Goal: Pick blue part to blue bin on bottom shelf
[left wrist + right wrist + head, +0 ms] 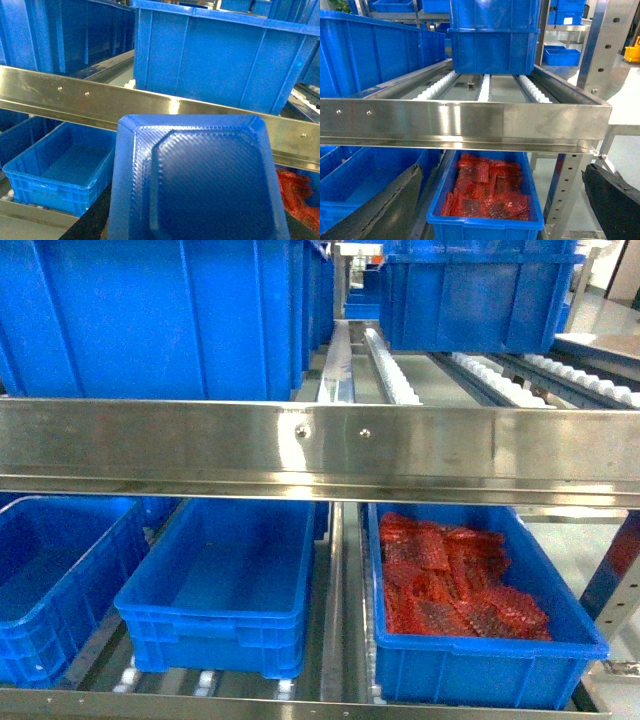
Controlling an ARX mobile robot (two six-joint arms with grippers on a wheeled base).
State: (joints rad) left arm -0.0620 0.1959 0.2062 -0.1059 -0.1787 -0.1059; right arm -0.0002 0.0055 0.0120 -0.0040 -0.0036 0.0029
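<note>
1. Blue part (200, 180), a moulded tray-like piece, fills the near foreground of the left wrist view; the left gripper carrying it is beneath it, its jaws part-closed on the piece.
2. Bottom shelf (300, 705): far left, a blue bin (45, 580) cut off by the frame edge.
3. Middle blue bin (225, 585) holds nothing visible.
4. Right blue bin (480, 640) holds red mesh-patterned parts (455, 580).
5. Right gripper (495, 200): dark fingers (380, 210) spread wide, pinching nothing.
</note>
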